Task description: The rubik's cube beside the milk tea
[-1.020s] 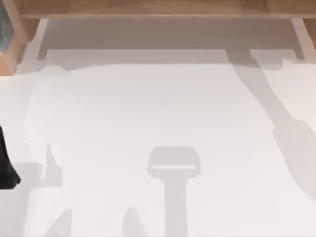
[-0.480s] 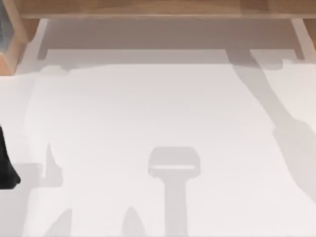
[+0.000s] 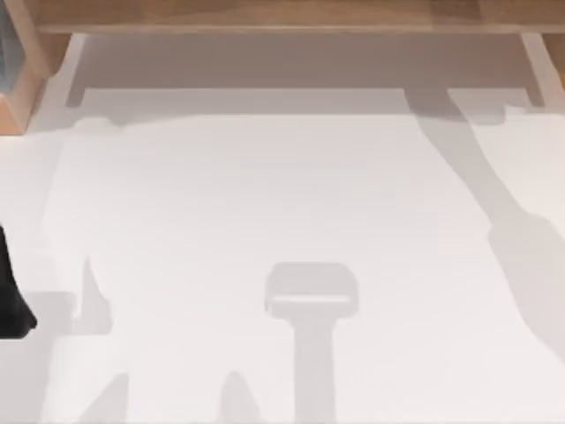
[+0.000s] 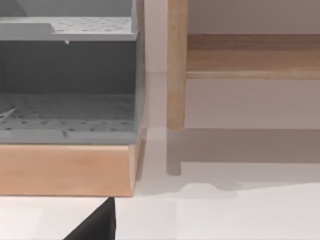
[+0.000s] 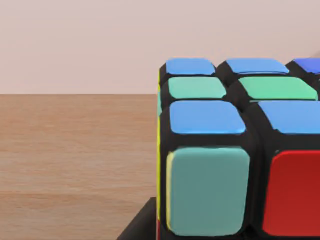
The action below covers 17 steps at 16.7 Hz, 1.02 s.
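Wood grain runs under the cube (image 5: 235,150): it sits on a brown board (image 5: 75,150), which I take to be the shelf (image 3: 265,16) at the far edge of the white table (image 3: 265,194). The right wrist camera is level with the cube and very near it. Blue and green stickers show on top, a pale green and a red one on the near face, and a sliver of yellow round the corner. A dark edge (image 5: 142,225) pokes in low, just beside the cube's near corner. It is probably part of the right gripper, but I cannot tell whether that gripper is released or clenched, or whether it touches the cube.

The left arm (image 3: 11,305) is parked in front of the shelf's left end. Its wrist camera faces a grey rack (image 4: 65,100) on a wooden base, just beside a shelf leg (image 4: 176,75). A dark wedge (image 4: 95,225) sits low in that view, and the state of the left gripper cannot be told either.

The step in hand looks like closing in on the cube for a grasp. To do it well, I would:
- Centre the gripper on the cube and square it to two opposite flat faces, not a corner.
- Keep low enough to catch the middle layer.
- Stay clear of the shelf board underneath.
- Close gently, since the glossy stickers may slip.

Where the milk tea stands relative to the shelf I cannot tell.
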### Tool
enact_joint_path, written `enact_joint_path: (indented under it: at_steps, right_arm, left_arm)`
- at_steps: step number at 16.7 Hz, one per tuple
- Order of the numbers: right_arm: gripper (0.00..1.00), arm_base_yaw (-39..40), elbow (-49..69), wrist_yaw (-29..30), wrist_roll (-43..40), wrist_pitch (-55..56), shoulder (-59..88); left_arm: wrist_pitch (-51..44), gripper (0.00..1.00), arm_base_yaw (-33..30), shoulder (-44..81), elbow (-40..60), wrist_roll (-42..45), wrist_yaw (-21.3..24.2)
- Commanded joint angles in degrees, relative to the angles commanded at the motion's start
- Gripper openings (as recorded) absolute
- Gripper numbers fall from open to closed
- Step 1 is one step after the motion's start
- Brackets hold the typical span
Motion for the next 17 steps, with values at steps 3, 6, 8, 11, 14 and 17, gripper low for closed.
enact_joint_path:
  at_steps: [3, 6, 8, 11, 14, 17]
  right_arm:
    - [0.0, 0.0, 0.0, 0.0, 0.0, 0.0, 0.0]
    - [0.0, 0.0, 0.0, 0.0, 0.0, 0.0, 0.0]
    - [0.0, 0.16, 0.24, -0.03, 0.1, -0.21, -0.04]
    - [0.0, 0.14, 1.96, -0.03, 0.09, -1.61, 0.21]
    - [0.0, 0.13, 2.92, -0.04, 0.09, -2.46, 0.33]
    - [0.0, 0.14, 2.79, -0.08, 0.23, -2.42, 0.03]
  left_arm:
    - [0.0, 1.0, 0.0, 0.0, 0.0, 0.0, 0.0]
    - [0.0, 1.0, 0.0, 0.0, 0.0, 0.0, 0.0]
    - [0.0, 1.0, 0.0, 0.0, 0.0, 0.0, 0.0]
    - [0.0, 1.0, 0.0, 0.0, 0.0, 0.0, 0.0]
    - [0.0, 1.0, 0.0, 0.0, 0.0, 0.0, 0.0]
    - [0.0, 1.0, 0.0, 0.0, 0.0, 0.0, 0.0]
